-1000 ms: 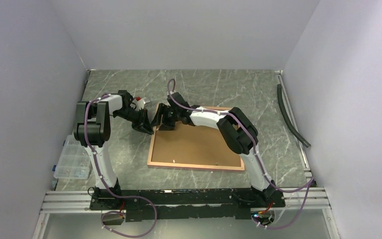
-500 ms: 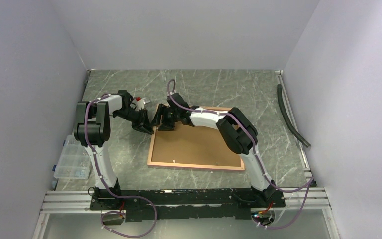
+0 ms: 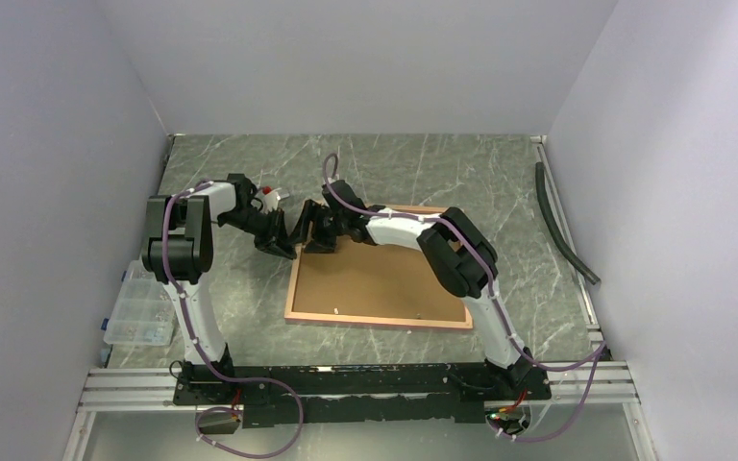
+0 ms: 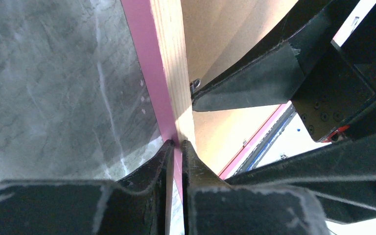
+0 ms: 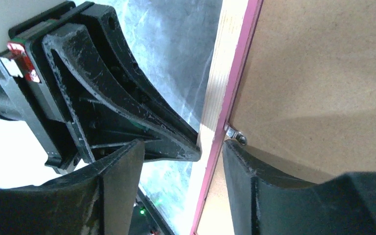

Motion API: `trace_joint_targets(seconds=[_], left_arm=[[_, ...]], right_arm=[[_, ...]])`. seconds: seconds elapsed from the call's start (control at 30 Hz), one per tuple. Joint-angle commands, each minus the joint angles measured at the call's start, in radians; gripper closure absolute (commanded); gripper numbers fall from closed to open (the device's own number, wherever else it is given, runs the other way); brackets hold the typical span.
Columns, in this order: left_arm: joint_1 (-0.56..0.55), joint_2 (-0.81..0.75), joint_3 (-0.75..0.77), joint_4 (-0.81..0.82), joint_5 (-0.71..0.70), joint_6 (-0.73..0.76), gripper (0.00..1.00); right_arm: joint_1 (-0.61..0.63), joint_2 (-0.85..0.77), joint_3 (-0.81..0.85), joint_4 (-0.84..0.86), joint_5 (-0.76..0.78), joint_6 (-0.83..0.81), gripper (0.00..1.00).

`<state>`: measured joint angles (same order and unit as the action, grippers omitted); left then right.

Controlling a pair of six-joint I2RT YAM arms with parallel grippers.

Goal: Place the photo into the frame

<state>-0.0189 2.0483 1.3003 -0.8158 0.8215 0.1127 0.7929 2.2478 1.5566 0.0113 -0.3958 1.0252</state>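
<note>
Two arms crowding one rail here. My left gripper [image 4: 176, 147] is pinched down on the left rail of the frame [image 3: 377, 322], near its middle. In the left wrist view the thin pink lip sits right between the tips. My right gripper [image 5: 182, 147] is spread wide and straddles that same rail, one finger outside over the table [image 3: 442, 163] and the other over the backing board [image 3: 375, 279], squeezing nothing. The frame lies back-up in the middle of the table with the board in its recess. I can't see the photo anywhere, so I honestly can't tell if it's under the board.

My guess at the step is working the little metal tab [image 5: 235, 134] where rail meets board, just beside my inner right finger. To do it well, I'd let the left side only steady the rail, not lever it. Then I'd bring one right fingertip at the tab low and sideways, so it swivels rather than bends.

Materials: the rail is pale raw wood grain on the back with a smooth pink side, narrow and square-edged. The board is matte brown fibreboard and probably flexes. The tab is tiny, shiny and likely slippery. The table is smooth grey marble-look.
</note>
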Motion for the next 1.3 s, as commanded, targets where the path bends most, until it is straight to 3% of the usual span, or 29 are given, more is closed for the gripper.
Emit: trace_joint_targets(seconds=[0.0, 0.2, 0.37, 0.5, 0.63, 0.8, 1.27], left_arm=[[0.0, -0.021, 0.029, 0.005, -0.025, 0.041, 0.91], [0.017, -0.059, 0.07, -0.084, -0.064, 0.141, 0.88], [0.017, -0.122, 0.023, -0.085, -0.161, 0.225, 0.85], [0.0, -0.163, -0.041, -0.061, -0.263, 0.276, 0.84], [-0.064, -0.199, -0.118, -0.016, -0.359, 0.298, 0.86], [-0.137, -0.219, -0.198, 0.023, -0.428, 0.312, 0.87], [-0.298, -0.28, -0.268, 0.023, -0.437, 0.315, 0.88]], right_arm=[[0.013, -0.087, -0.056, 0.014, -0.005, -0.024, 0.33], [-0.087, -0.339, -0.221, -0.07, 0.039, -0.096, 0.13], [-0.329, -0.604, -0.422, -0.2, 0.139, -0.182, 0.01], [-0.54, -0.747, -0.5, -0.362, 0.281, -0.258, 0.0], [-0.695, -0.828, -0.601, -0.379, 0.333, -0.29, 0.0], [-0.787, -0.804, -0.666, -0.339, 0.32, -0.32, 0.0], [-0.785, -0.525, -0.607, -0.157, 0.094, -0.246, 0.0]])
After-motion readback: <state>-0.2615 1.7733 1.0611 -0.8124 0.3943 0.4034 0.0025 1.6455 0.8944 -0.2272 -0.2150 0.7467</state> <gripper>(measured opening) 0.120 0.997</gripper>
